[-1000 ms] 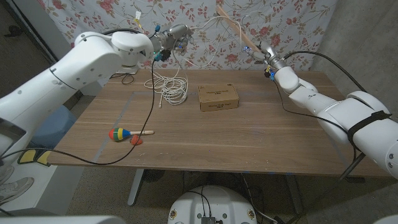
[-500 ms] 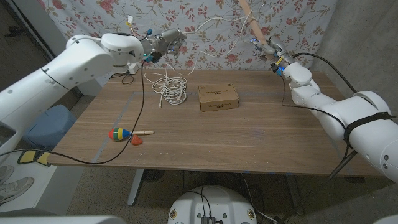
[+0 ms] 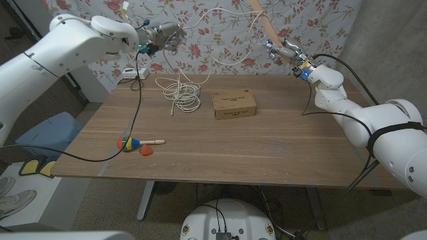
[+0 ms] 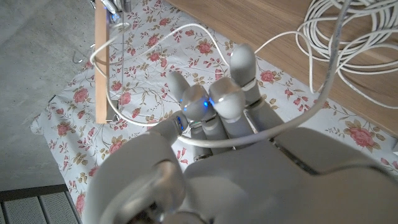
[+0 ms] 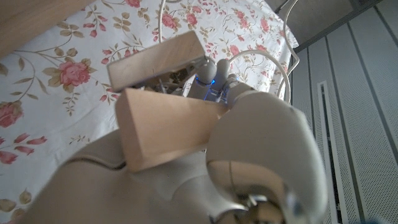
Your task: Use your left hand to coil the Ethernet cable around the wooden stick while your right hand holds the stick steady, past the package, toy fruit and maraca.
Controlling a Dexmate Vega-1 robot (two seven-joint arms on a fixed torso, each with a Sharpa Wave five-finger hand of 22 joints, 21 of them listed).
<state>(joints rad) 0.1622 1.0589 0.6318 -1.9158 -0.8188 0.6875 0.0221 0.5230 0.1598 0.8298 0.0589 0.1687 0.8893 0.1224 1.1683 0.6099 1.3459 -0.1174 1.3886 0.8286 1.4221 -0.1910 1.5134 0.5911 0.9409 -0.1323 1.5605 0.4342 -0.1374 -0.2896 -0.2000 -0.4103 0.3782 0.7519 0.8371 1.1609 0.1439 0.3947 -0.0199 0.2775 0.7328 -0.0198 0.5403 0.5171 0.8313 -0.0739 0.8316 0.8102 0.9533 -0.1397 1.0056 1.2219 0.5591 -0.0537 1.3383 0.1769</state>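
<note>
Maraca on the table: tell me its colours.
The maraca has a head banded red, yellow, green and blue, on a pale wooden handle; head view shows it best.

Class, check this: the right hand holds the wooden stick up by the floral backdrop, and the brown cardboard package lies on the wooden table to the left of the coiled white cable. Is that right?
Not quite. In the head view the brown cardboard package lies to the right of the coiled white cable, not left. The rest holds: the right hand holds the wooden stick up by the floral backdrop.

No legible text anywhere (the package's point(image 3: 234, 104) print is blurred).
</note>
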